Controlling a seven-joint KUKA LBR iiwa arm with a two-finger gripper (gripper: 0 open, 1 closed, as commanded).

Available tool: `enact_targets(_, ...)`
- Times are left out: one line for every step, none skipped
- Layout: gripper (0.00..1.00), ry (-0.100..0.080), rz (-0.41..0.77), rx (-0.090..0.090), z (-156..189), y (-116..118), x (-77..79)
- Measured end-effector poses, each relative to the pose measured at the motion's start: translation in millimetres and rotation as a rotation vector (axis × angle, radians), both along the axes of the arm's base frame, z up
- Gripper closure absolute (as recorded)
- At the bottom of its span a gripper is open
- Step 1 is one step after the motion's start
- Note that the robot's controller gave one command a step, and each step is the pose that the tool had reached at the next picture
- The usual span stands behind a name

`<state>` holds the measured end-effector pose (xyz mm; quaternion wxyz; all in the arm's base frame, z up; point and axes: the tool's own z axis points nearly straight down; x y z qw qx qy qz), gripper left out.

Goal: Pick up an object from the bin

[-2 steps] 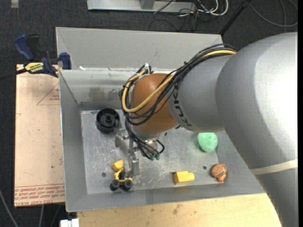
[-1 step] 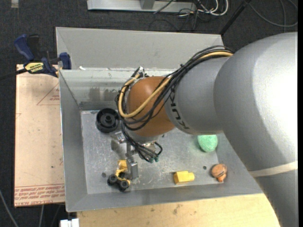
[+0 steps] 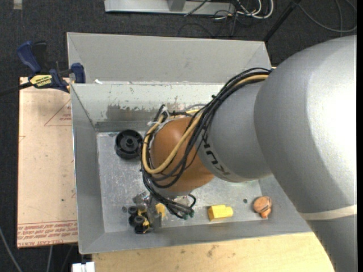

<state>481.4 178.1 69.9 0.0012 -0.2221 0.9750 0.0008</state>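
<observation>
My gripper (image 3: 143, 200) reaches down at the front left of the bin floor, mostly hidden beneath the orange wrist cover and its cables. Right under and beside it lies a small black and yellow thing (image 3: 139, 221), close to the front wall. Whether the gripper touches it is hidden. A yellow block (image 3: 219, 212) lies on the floor to the right of the gripper, apart from it. A black round wheel-like thing (image 3: 129, 144) sits at the back left, well away from the gripper.
A small tan and orange lump (image 3: 262, 206) lies at the front right near the arm. The thick grey arm covers the right and middle of the bin. Bare floor shows between the black wheel and the gripper.
</observation>
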Motion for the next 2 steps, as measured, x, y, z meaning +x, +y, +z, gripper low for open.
enact_targets(1.0, 0.0, 0.0, 0.0, 0, 0, 0.0)
enact_targets(1.0, 0.008, 0.023, -0.003, 50, -1, 0.5)
